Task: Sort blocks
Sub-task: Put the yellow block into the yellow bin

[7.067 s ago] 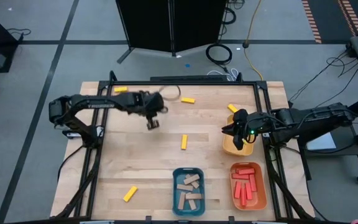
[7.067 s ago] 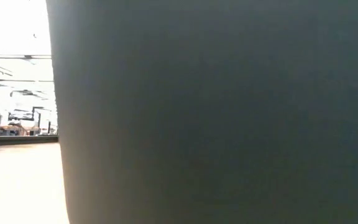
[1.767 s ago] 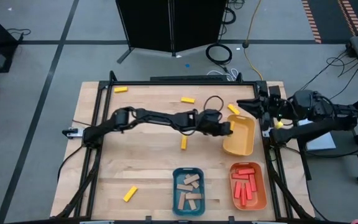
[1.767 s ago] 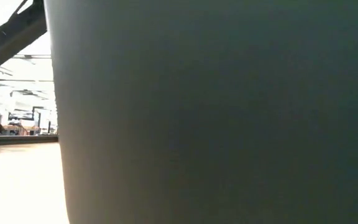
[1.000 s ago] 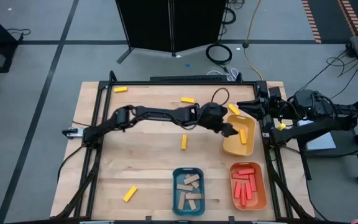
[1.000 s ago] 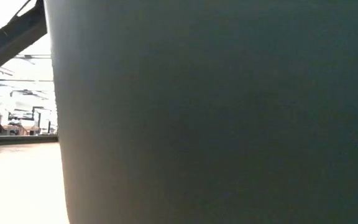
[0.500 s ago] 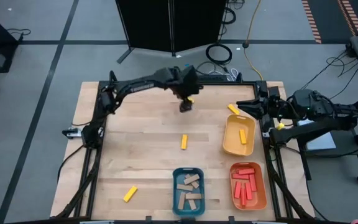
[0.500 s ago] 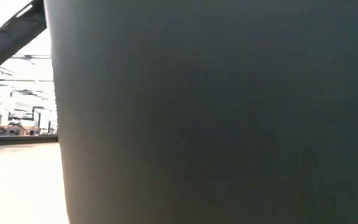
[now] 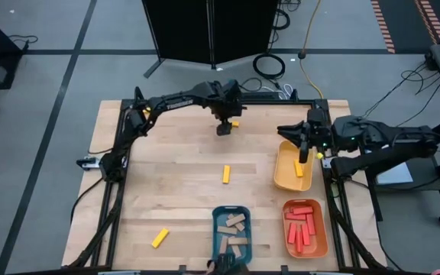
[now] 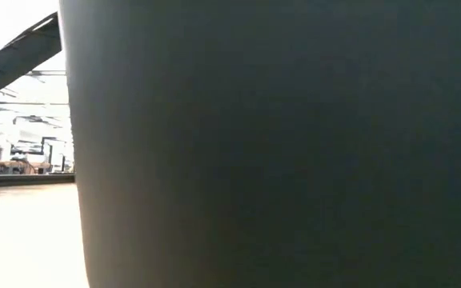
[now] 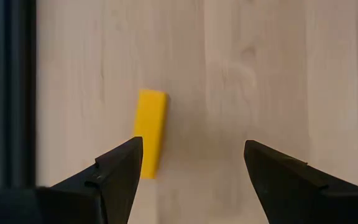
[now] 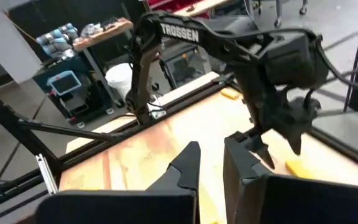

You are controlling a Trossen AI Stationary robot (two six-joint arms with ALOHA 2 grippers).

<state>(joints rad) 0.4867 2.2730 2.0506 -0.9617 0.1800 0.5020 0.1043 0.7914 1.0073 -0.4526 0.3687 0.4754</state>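
My left gripper [image 9: 224, 128] hangs open near the table's far edge, pointing steeply down. A yellow block [image 11: 151, 132] lies flat on the wood between its fingers, close to one of them and untouched; the same block [image 9: 234, 122] shows beside the gripper from above. My right gripper [image 9: 290, 132] is shut and hovers over the far end of the yellow tray [image 9: 284, 174], which holds one yellow block [image 9: 299, 169]. More yellow blocks lie mid-table [image 9: 225, 174] and at the near left [image 9: 160, 237].
A blue tray [image 9: 218, 229] with tan blocks and an orange tray [image 9: 323, 229] with red blocks stand at the near edge. A black frame rail [image 9: 235, 98] runs along the far edge behind the left gripper. A dark surface [image 10: 278, 144] fills most of the low view.
My left gripper has swung from the yellow tray toward the table's far edge and left, turning as it went, and now stands over the yellow block there. My right gripper has edged a little toward the table's left, over the yellow tray's far end.
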